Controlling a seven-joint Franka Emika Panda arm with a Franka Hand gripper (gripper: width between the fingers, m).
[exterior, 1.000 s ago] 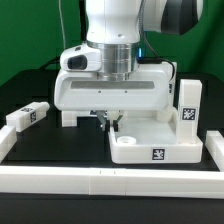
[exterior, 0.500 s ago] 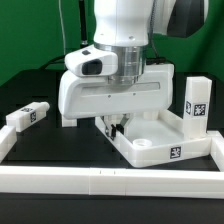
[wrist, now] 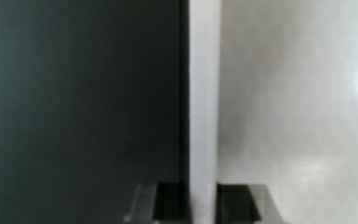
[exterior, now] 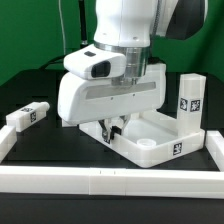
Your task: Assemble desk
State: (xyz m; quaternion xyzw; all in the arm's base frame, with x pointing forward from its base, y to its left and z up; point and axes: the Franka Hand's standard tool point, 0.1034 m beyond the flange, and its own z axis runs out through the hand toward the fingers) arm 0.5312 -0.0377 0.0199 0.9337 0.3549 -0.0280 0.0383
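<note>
You are early in the build, by the look of it: the desk panel point(exterior: 148, 152) lies on the black table surface point(exterior: 50, 148) with its rim up. One upright leg point(exterior: 190, 100) stands at the panel's far corner on the exterior view's right, apparently seated in its socket. A second leg point(exterior: 28, 116) lies loose on its side, well apart from the panel toward the exterior view's left. The other two legs are mostly hidden behind the gripper, so at least two corners look left to fill. Your gripper point(exterior: 112, 130) is closed narrow on the panel's raised rim at the edge toward the exterior view's left. The wrist view shows that thin wall point(wrist: 201, 100) pinched between the dark fingers point(wrist: 163, 203). The parts are smooth, matte white plastic: the panel a shallow rectangular tray, the legs short square posts, each carrying black-and-white tags.
</note>
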